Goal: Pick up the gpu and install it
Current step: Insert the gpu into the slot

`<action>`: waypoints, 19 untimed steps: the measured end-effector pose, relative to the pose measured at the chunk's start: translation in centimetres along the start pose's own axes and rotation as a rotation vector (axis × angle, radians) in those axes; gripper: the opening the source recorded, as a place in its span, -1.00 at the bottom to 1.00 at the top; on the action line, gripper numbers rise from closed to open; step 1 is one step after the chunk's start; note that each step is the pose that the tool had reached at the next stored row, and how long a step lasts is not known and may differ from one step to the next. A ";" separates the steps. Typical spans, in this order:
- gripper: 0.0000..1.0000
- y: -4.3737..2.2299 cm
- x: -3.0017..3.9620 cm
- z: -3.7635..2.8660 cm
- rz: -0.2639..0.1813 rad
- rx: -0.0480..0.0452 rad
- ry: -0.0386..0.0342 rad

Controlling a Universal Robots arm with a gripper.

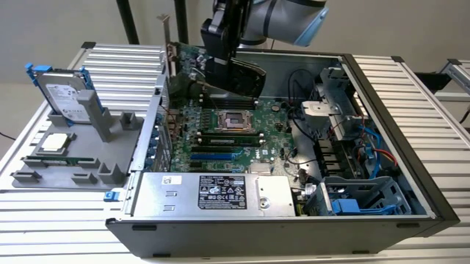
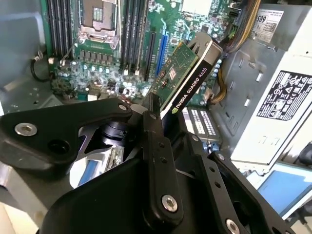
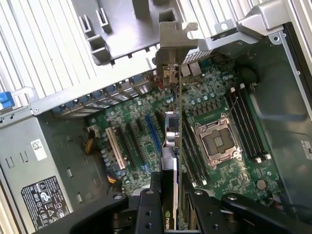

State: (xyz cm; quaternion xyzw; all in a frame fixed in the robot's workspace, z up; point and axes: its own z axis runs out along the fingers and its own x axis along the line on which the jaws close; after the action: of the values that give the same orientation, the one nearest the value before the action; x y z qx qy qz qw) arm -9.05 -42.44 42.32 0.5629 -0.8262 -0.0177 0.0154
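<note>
The hand [image 1: 220, 63] is clenched on the one gpu [image 1: 248, 78], holding it on edge in the air over the one open computer case [image 1: 411, 165]. In the exterior view the card hangs at twelve o'clock from the processor socket [image 1: 236, 118], clear of the motherboard [image 1: 220, 148]. The pick-up looks done, and seating the card in a slot is left. On the desk [image 1: 44, 220], at nine o'clock from the case, a grey holder [image 1: 88, 147] carries one hard drive [image 1: 63, 102], one memory stick [image 1: 59, 161] and one processor chip [image 1: 55, 142].
</note>
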 end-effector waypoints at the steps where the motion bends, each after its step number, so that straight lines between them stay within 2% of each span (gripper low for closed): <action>1: -1.00 0.00 0.00 0.00 -0.009 0.0000 0.0003; 19: -1.00 0.01 0.00 0.00 -0.166 0.0009 0.0077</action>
State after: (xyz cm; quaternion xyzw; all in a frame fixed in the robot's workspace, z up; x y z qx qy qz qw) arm -9.06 -42.44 42.32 0.6294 -0.7767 -0.0163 0.0169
